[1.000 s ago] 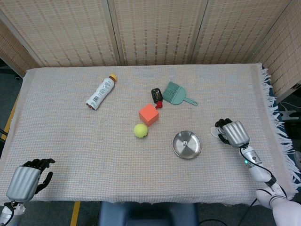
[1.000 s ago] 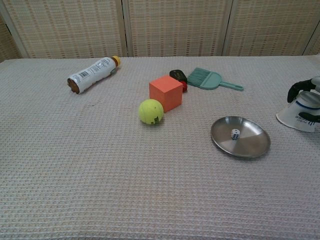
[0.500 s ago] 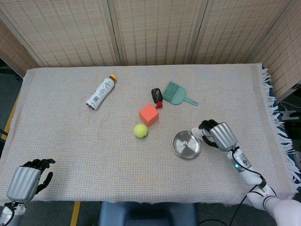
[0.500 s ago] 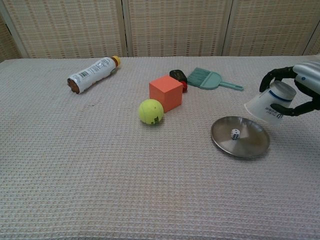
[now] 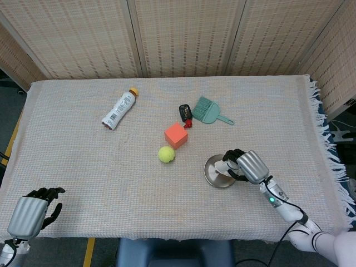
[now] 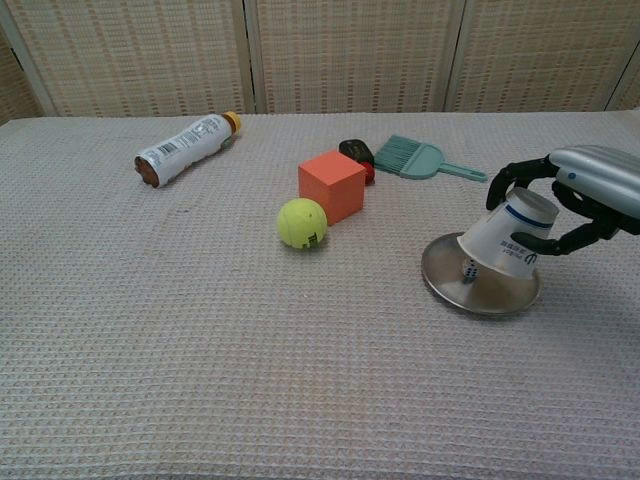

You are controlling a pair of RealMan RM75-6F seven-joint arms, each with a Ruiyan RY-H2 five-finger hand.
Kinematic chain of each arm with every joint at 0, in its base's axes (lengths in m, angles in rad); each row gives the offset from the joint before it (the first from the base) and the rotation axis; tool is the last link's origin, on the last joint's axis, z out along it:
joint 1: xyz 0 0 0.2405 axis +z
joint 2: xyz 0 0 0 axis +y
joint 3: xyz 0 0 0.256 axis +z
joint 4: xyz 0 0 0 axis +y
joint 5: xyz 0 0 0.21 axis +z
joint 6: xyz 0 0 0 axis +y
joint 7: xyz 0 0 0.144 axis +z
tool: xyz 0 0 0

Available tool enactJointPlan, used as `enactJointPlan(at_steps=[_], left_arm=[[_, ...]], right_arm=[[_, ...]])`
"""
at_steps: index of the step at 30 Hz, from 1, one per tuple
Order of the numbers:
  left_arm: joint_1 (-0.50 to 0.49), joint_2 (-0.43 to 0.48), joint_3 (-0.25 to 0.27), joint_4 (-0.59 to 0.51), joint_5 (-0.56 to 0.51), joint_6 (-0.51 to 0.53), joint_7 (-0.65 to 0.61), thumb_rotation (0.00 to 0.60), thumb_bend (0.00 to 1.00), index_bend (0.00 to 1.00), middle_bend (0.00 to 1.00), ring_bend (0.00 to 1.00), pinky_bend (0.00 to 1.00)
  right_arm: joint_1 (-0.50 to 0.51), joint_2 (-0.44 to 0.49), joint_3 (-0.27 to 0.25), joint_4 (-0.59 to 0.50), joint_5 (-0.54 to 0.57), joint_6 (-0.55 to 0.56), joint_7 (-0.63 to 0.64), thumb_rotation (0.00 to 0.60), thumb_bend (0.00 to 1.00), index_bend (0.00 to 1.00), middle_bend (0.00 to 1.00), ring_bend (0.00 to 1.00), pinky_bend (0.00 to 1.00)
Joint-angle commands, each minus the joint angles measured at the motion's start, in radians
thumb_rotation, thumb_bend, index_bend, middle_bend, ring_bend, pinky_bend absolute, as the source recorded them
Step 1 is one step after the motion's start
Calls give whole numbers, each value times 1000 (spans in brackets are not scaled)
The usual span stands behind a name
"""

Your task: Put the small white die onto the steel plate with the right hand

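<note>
The steel plate lies right of centre on the cloth, also seen as the plate in the head view. My right hand grips a white paper cup with a blue band, tilted mouth-down over the plate. The small white die sits on the plate, just showing under the cup's rim. From above, the right hand and the cup cover the plate's right half and hide the die. My left hand rests at the near left table edge, holding nothing, fingers loosely bent.
A yellow-green tennis ball and an orange cube sit left of the plate. Behind them lie a black and red object and a teal brush. A white bottle lies at the far left.
My right hand has carried the paper cup leftward from the table's right side and raised it, mouth-down, over the plate and the die. The left hand has not moved.
</note>
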Motion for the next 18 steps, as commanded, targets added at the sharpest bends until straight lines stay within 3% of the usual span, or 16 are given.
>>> enactJointPlan(at_steps=[1, 9, 18], left_arm=[[0, 0, 0, 0, 1, 0, 0, 600, 391, 385, 499, 460, 618], [0, 1, 0, -1, 0, 1, -4, 600, 391, 385, 500, 460, 618], [0, 3, 0, 0, -1, 1, -11, 600, 392, 385, 501, 460, 619]], right_arm=[[0, -13, -4, 16, -3, -6, -1, 600, 404, 711, 578, 533, 836], [8, -59, -15, 77, -16, -24, 28, 600, 404, 711, 578, 533, 836], [31, -175, -10, 271, -37, -6, -3, 600, 401, 706, 578, 533, 835]])
